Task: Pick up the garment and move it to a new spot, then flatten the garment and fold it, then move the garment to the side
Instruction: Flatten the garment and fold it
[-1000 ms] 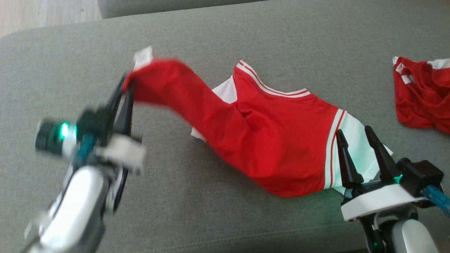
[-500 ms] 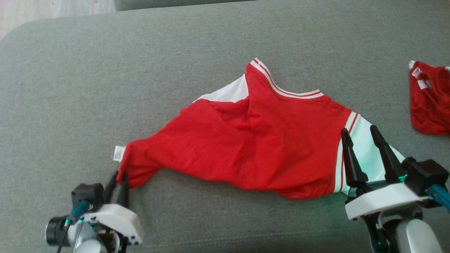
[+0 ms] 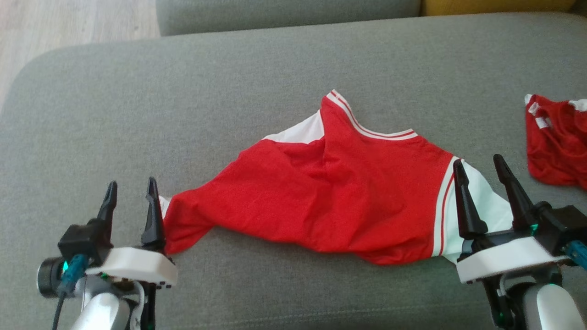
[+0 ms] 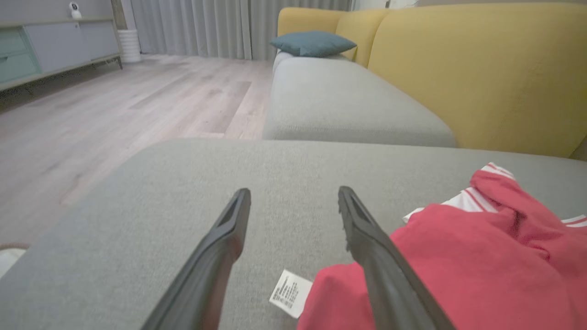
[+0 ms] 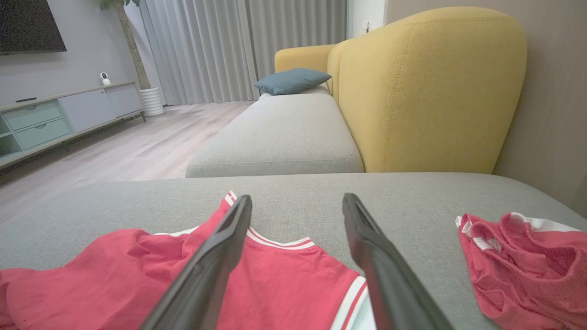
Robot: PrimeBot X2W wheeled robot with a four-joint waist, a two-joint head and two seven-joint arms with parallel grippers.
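A red garment (image 3: 330, 197) with white sleeves and striped trim lies spread across the grey cushion (image 3: 183, 101), its hem corner stretched out to the lower left. My left gripper (image 3: 130, 191) stands open just left of that corner, its right finger beside the cloth and nothing between the fingers. In the left wrist view the garment (image 4: 458, 261) and its white label (image 4: 290, 293) lie beside my left gripper (image 4: 293, 199). My right gripper (image 3: 479, 167) is open over the white right sleeve. The right wrist view shows the garment (image 5: 275, 279) beneath my right gripper (image 5: 297, 201).
A second red garment (image 3: 555, 137) lies crumpled at the cushion's right edge, seen as a heap (image 5: 523, 261) in the right wrist view. A yellow sofa back (image 5: 426, 91), another grey seat (image 4: 339, 101) and a wooden floor (image 4: 114, 110) lie beyond.
My left gripper carried the hem corner down and toward me, laid it on the cushion and opened, letting the cloth go. The right gripper stayed open by the sleeve. The camera shifted slightly.
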